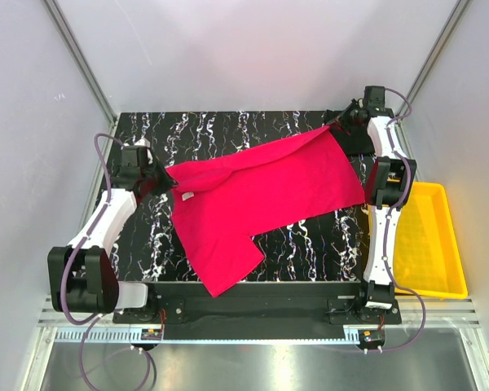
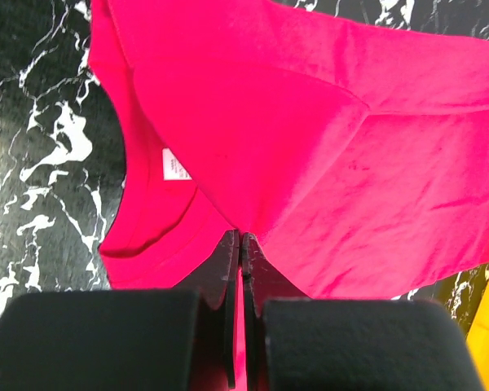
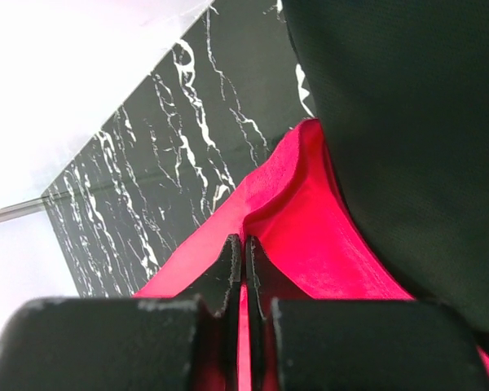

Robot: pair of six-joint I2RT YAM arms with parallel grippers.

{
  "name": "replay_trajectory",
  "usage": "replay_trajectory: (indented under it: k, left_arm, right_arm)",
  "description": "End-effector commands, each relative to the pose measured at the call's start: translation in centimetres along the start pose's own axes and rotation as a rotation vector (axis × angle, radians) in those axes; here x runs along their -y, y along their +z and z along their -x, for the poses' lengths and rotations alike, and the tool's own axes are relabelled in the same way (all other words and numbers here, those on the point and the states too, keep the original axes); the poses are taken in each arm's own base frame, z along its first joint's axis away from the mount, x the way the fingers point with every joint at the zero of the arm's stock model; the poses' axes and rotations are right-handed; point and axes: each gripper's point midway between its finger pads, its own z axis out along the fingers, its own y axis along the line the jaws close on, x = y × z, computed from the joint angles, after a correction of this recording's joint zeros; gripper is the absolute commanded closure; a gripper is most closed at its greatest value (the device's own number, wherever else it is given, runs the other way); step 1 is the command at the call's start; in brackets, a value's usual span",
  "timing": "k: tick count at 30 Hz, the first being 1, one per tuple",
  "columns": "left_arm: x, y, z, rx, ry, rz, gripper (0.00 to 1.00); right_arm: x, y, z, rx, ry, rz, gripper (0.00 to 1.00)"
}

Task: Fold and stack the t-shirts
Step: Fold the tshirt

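The crimson-red t-shirt [image 1: 261, 195] hangs stretched across the table between both grippers, one sleeve trailing toward the near edge. Its white neck label [image 2: 174, 165] shows inside the collar. My left gripper [image 1: 169, 177] is shut on the shirt's shoulder by the collar; in the left wrist view [image 2: 242, 238] red cloth is pinched between the closed jaws. My right gripper [image 1: 335, 127] is shut on the shirt's far right corner; the right wrist view [image 3: 244, 240] shows red cloth clamped there. The black t-shirt [image 3: 407, 122] lies right beside that corner.
The yellow plastic tray [image 1: 430, 244] sits off the table's right edge, beside the right arm. The black white-veined tabletop [image 1: 228, 130] shows behind and under the shirt. White walls enclose the back and sides.
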Motion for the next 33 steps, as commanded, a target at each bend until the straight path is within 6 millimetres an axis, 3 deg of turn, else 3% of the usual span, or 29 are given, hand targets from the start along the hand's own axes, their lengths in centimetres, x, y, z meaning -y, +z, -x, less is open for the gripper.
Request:
replay_trajectory:
  k: [1, 15, 19, 22, 24, 26, 28, 31, 33]
  left_arm:
    - [-0.7, 0.2, 0.0, 0.008, -0.013, 0.021, 1.00]
    - [-2.1, 1.1, -2.5, -0.074, -0.042, 0.032, 1.00]
    - [-1.7, 1.1, -2.6, -0.092, -0.033, 0.007, 1.00]
    - [-1.5, 0.7, -2.6, -0.093, -0.007, -0.018, 0.83]
    - [-2.0, 0.0, -2.3, -0.077, -0.005, -0.013, 0.54]
    - [-2.1, -1.1, -1.4, -0.058, 0.043, -0.009, 0.40]
    - [-2.6, -1.3, -0.2, -0.036, 0.100, 0.030, 0.37]
    - [-0.3, -0.7, 3.0, 0.009, 0.121, -0.038, 0.35]
    - [0.5, 1.8, 3.5, -0.035, 0.098, -0.086, 0.35]
  right_arm:
    - [0.2, -0.4, 0.8, 0.020, -0.031, -0.013, 0.96]
    - [1.7, -0.1, 0.5, 0.014, -0.021, -0.075, 0.87]
    - [1.8, 0.1, 0.4, 0.005, -0.020, -0.074, 0.84]
    - [1.6, -0.3, 0.8, 0.011, -0.043, -0.078, 0.72]
    - [1.6, -1.7, 1.6, 0.023, -0.076, -0.111, 0.66]
    - [3.3, -3.7, 2.3, 0.026, -0.092, -0.195, 0.63]
    - [3.4, -6.1, 2.7, 0.038, -0.092, -0.248, 0.62]
    - [2.2, -8.1, 0.7, -0.007, -0.088, -0.251, 0.62]
    - [1.6, -8.8, -0.6, -0.028, -0.094, -0.259, 0.61]
